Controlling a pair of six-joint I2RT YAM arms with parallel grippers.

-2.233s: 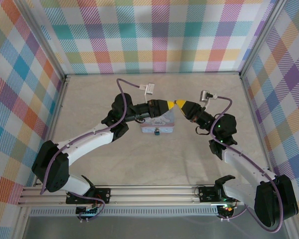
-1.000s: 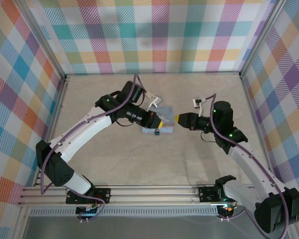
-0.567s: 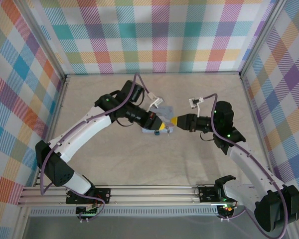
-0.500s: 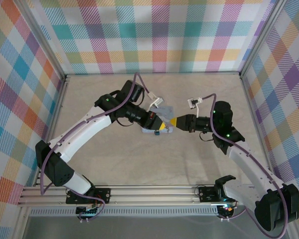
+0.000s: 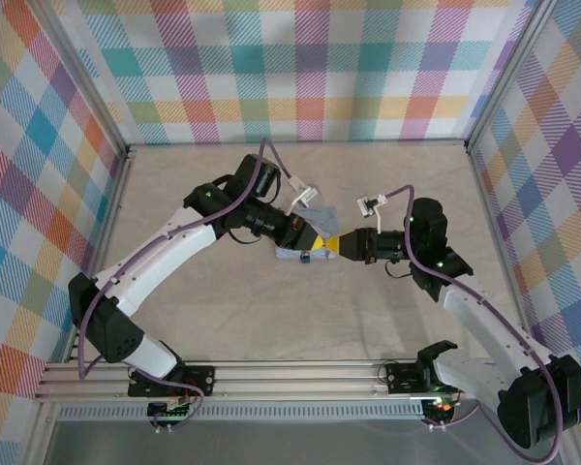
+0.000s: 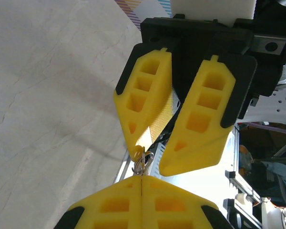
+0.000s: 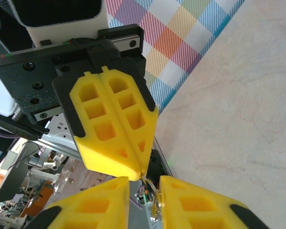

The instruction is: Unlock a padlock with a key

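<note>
The yellow-fingered left gripper (image 6: 141,177) pinches a small silver key (image 6: 142,163); the right gripper (image 6: 151,160), jaws narrowly apart, straddles it, seemingly to take it.

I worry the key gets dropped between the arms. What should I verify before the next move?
1. Left pincer shut on the metal ring: ok.
2. Right pincer jaws apart, ring between them: ok.
3. What hangs from the ring: cannot tell.
4. Padlock in sight at the tin rim: ok.
5. Keyhole direction: cannot tell.
</note>
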